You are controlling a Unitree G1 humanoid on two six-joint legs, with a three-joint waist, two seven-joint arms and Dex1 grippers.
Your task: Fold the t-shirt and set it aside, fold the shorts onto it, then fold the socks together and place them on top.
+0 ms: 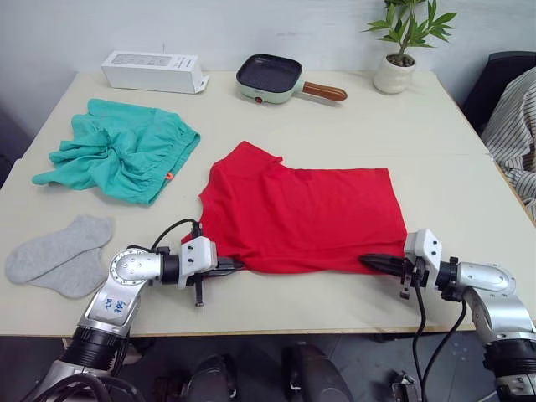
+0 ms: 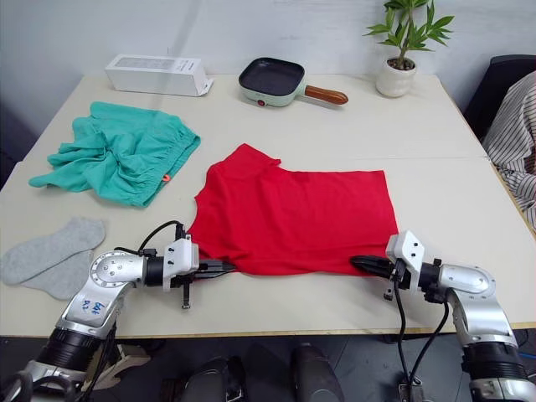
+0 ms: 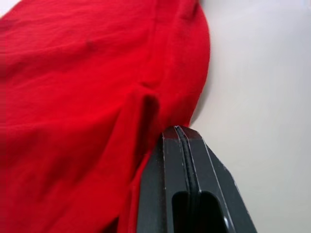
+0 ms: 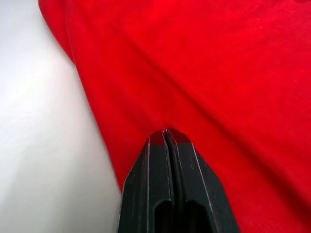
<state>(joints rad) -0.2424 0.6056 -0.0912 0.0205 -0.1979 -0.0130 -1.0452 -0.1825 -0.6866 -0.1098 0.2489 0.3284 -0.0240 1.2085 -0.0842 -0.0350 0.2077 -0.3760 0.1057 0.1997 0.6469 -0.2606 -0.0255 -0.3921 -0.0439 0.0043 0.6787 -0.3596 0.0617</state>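
The red t-shirt (image 1: 301, 213) lies partly folded in the middle of the table. My left gripper (image 1: 239, 265) is at its near left corner, fingers pressed together on the hem (image 3: 181, 128). At the near right corner my right gripper (image 1: 368, 261) is likewise shut on the fabric edge (image 4: 166, 131). Both hands rest low on the tabletop. The teal shorts (image 1: 126, 151) sit crumpled at the far left. The grey socks (image 1: 59, 255) lie side by side near the front left edge, left of my left arm.
A white box (image 1: 155, 71), a small green pan with a brown handle (image 1: 268, 78) and a potted plant (image 1: 398, 67) line the table's far edge. Striped cloth (image 1: 519, 126) hangs on a chair off the right side. Bare table (image 1: 469, 193) lies right of the shirt.
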